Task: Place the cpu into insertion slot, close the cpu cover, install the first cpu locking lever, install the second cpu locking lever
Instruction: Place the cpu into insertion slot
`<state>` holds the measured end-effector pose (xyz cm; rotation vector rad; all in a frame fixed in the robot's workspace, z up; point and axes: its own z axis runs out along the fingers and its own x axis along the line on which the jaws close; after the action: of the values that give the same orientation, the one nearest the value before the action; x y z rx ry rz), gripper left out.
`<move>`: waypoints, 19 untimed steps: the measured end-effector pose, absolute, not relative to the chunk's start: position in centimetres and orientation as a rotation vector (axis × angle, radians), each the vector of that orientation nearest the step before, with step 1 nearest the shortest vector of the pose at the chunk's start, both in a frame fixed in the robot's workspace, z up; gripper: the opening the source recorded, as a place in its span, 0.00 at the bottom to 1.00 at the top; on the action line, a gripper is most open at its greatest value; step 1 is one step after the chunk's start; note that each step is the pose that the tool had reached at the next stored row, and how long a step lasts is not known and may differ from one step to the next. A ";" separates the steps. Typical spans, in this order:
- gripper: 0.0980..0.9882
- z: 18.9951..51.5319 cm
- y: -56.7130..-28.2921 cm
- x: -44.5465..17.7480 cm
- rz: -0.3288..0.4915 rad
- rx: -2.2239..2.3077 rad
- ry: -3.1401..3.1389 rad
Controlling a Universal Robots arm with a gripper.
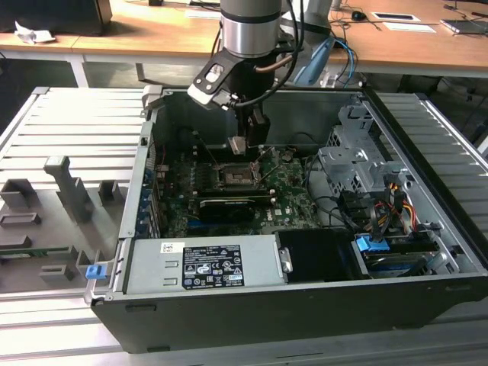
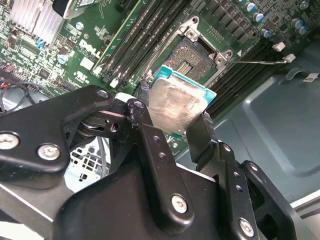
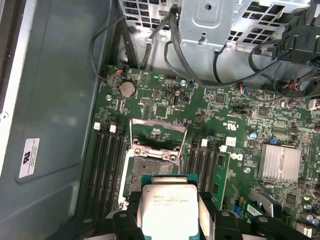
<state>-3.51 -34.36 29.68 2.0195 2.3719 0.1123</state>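
Fingers [image 2: 151, 137] grip the chip [image 2: 180, 107] by two opposite edges. In the exterior view it hangs at twelve o'clock of the open socket [image 1: 236, 177], apart from it, with the cover [image 3: 157, 131] raised. Seating it well likely needs it level, corners matched, with no pressing on the pins.

Light in the exterior view is even and comes from overhead. The desks [image 1: 152, 42] read bright, while the inside of the case [image 1: 252, 320] sits darker. In the second wrist view I get a soft white glare off the cpu [image 2: 176, 106], and the gripper [image 2: 174, 109] is almost pure black. In the first wrist view the heatsink [image 3: 280, 162] glints.
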 end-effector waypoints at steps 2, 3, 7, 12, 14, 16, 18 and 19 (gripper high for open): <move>0.49 29.6 -34.4 -3.5 0.113 2.023 2.369; 0.49 29.5 -34.4 -3.6 0.113 2.024 2.368; 0.49 28.7 -34.4 -4.1 0.113 2.025 2.367; 0.49 28.1 -34.4 -4.1 0.111 2.093 2.304; 0.49 28.0 -34.4 -4.1 0.112 2.094 2.303; 0.49 27.9 -34.4 -4.1 0.111 2.095 2.302; 0.49 27.8 -34.4 -4.1 0.111 2.097 2.300; 0.49 27.7 -34.4 -4.1 0.111 2.097 2.300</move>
<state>-4.08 -34.36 27.74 2.0972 2.3002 0.1108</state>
